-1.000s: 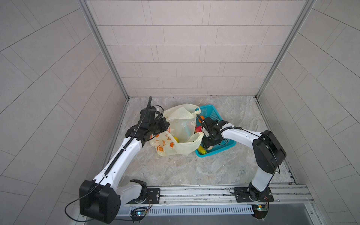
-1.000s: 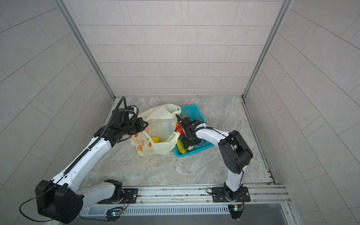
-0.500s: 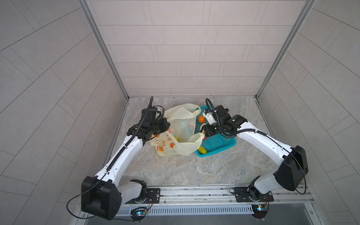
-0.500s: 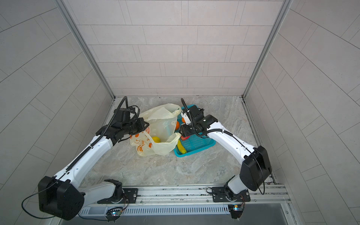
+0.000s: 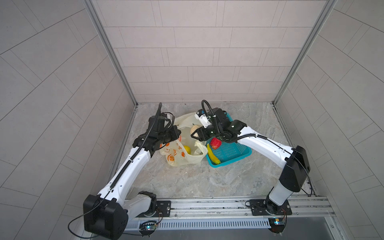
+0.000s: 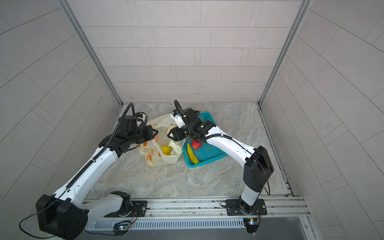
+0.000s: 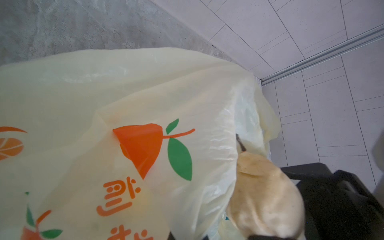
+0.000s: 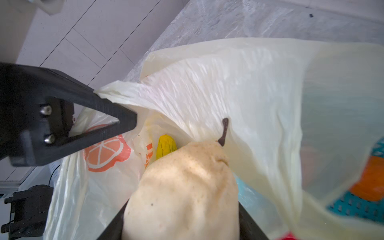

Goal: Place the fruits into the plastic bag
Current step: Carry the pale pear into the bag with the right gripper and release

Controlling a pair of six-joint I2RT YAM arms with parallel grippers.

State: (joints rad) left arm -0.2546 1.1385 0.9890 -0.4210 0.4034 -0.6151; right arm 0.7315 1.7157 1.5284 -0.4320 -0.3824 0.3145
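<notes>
The pale-yellow plastic bag (image 5: 182, 160) (image 6: 158, 160) lies at the middle of the floor with its mouth held up. My left gripper (image 5: 176, 135) (image 6: 154, 133) (image 8: 116, 112) is shut on the bag's rim. My right gripper (image 5: 194, 134) (image 6: 170, 133) (image 8: 180, 222) is shut on a beige round fruit (image 5: 193, 129) (image 6: 170, 128) (image 8: 187, 182) (image 7: 266, 197) with a brown stem, just over the open mouth. A bumpy yellow fruit (image 5: 187, 149) (image 6: 166, 150) (image 8: 166, 145) lies inside the bag. The plastic film (image 7: 145, 93) fills the left wrist view.
A teal mesh basket (image 5: 234, 152) (image 6: 209, 152) stands right of the bag, touching it. It holds a red fruit (image 5: 216, 143) (image 6: 196, 144) and a yellow banana (image 5: 214, 156) (image 6: 192, 155). Tiled walls close in the back and both sides.
My right gripper has risen out of the basket with the beige fruit and swung left to the bag's mouth. The left gripper has kept its hold on the rim.
</notes>
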